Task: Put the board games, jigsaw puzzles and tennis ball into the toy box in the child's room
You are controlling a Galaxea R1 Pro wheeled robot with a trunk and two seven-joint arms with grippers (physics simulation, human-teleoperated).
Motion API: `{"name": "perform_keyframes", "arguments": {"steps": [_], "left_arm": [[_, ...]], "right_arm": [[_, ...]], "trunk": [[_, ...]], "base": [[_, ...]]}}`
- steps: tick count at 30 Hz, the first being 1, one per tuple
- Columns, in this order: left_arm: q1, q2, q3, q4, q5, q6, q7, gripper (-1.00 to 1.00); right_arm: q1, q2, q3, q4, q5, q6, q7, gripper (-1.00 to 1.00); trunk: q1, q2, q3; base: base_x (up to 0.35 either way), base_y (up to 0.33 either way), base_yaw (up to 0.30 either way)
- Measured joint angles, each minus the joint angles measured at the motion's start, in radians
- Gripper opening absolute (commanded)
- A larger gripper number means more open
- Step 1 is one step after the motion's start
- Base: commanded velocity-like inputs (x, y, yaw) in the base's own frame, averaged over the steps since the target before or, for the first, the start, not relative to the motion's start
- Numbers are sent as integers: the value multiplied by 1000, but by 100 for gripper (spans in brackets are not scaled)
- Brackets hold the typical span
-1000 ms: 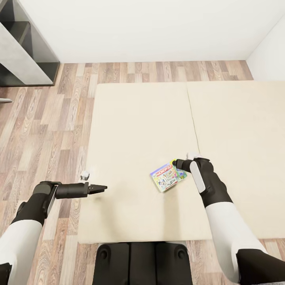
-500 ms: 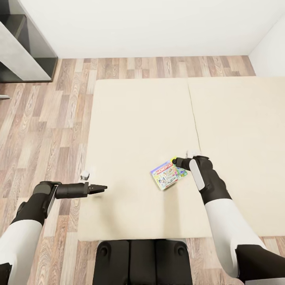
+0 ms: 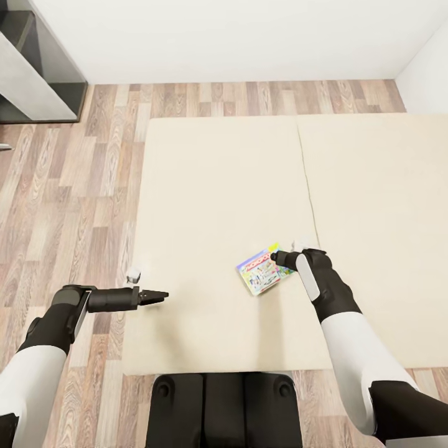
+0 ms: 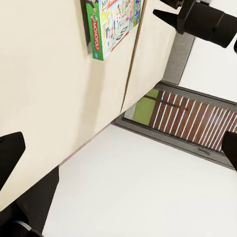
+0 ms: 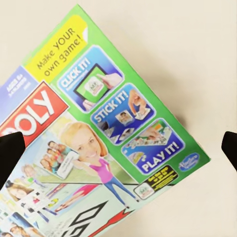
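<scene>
A colourful board game [image 3: 261, 278] with a green edge and a red band lies flat on the beige bed [image 3: 218, 186], near the mattress seam. My right gripper [image 3: 277, 256] hovers just over the game's far right corner. In the right wrist view its fingertips [image 5: 10, 153] stand wide apart, open, with the box [image 5: 98, 148] below and between them. My left gripper [image 3: 163, 294] hangs over the bed's left edge, well left of the game. It is open and empty, its dark fingertips [image 4: 9, 155] spread at the frame sides. The game [image 4: 112, 24] and my right gripper [image 4: 197, 19] also show there.
Light wood-plank floor [image 3: 81, 186] runs along the bed's left side and far end. A grey shelf unit [image 3: 37, 68] stands at the far left against the white wall. My dark base [image 3: 224, 404] touches the bed's near edge.
The whole view has slid a little, so the camera moved. My right gripper stays over the game's far right corner, and my left arm holds its pose.
</scene>
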Motion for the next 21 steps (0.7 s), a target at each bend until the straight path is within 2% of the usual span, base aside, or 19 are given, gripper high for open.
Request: {"name": "perform_keyframes", "arguments": {"steps": [21], "left_arm": [[0, 2, 2, 0, 0, 0, 0, 100]], "right_arm": [[-70, -2, 8, 2, -1, 20, 9, 100]], "trunk": [[0, 0, -34]], "base": [[0, 0, 0]]}}
